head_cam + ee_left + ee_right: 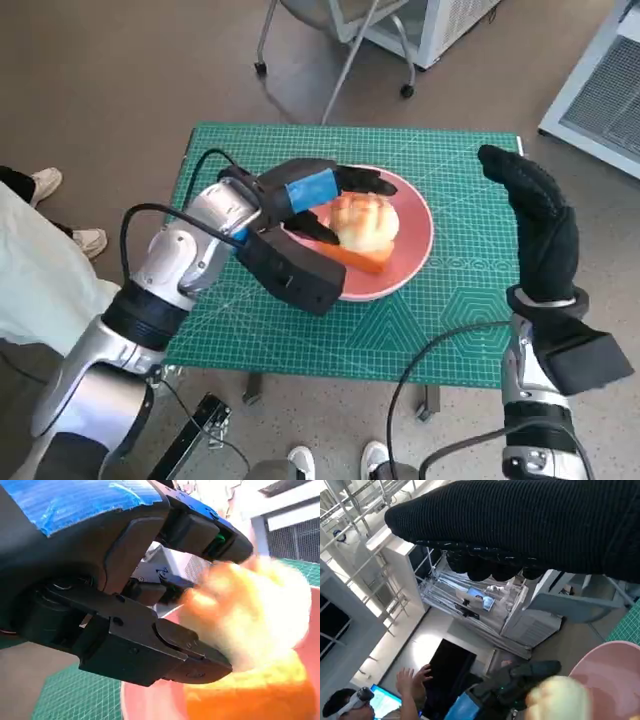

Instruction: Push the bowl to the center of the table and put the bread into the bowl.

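Bread (362, 222) sits in the pink bowl (415, 262), a pale roll above an orange slab that lies toward the bowl's near rim. The bowl rests on the green cutting mat (450, 330) that covers the table, about at the mat's middle. The left hand (300, 200), black with blue tape on its back, reaches over the bowl from the left side; its fingers (365, 182) lie across the far side of the roll and its thumb comes in on the near side, and the hand is open over the bread. The left wrist view shows the same from close up: the black fingers (200, 530) bracket the blurred roll (260, 610), with the bowl's pink rim (150, 700) below it.

The right hand (540, 225), in its black knitted glove, stands upright beside the bowl on its right, clear of the rim, fingers straight and together, holding nothing. In the right wrist view the glove (530, 525) spans the top, with the bowl (615, 670) beneath it and a person (410, 690) at the lower left.
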Controlling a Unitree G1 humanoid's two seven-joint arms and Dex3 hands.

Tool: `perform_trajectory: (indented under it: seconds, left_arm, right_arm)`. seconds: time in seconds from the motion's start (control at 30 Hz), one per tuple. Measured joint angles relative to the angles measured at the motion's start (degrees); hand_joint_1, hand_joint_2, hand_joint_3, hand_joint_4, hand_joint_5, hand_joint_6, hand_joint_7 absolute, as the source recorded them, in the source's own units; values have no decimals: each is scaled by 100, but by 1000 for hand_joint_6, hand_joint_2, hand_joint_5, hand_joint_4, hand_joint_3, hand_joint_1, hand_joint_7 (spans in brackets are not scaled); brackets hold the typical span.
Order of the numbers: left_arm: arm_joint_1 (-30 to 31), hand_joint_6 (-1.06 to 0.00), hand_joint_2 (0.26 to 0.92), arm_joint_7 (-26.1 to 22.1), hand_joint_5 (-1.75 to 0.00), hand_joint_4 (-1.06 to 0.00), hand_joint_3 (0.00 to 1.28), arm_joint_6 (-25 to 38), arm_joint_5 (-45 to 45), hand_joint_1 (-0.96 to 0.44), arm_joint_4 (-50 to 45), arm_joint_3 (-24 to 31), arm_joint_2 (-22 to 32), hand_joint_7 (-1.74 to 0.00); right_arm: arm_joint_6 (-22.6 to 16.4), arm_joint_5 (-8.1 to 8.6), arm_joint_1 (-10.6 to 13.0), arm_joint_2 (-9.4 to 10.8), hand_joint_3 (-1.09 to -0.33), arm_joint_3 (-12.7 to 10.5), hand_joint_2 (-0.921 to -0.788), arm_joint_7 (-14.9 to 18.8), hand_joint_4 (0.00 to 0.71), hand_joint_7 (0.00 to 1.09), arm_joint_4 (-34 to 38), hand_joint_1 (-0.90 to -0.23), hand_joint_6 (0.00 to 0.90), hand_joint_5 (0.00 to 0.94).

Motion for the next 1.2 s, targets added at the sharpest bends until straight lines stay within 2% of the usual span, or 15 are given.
perform_trajectory:
  seconds: [0.57, 0.9, 1.07, 1.2]
  left_arm:
    - [5, -507, 830, -65, 0, -293, 1, 147, -8, 33, -106, 29, -18, 0]
    - [111, -547, 832, -118, -27, -364, 1, 226, -261, 36, -334, 244, 3, -20]
    - [254, -568, 833, -102, -33, -394, 1, 219, -731, 53, -437, 581, -4, -28]
    - [508, -563, 834, 62, -30, -406, 2, 136, -1459, 88, -542, 1104, -74, -24]
  right_arm:
    - [-46, -104, -2, -48, -830, -3, -921, -11, 393, 762, 35, -566, 38, 13]
    - [-46, -178, -2, -52, -834, 12, -921, -42, 393, 766, 16, -560, 35, 12]
    - [-42, -176, -3, -61, -831, 10, -921, -42, 391, 766, -3, -564, 36, 11]
    - [1, -168, -5, -98, -825, 5, -921, -42, 393, 763, -80, -574, 40, 11]
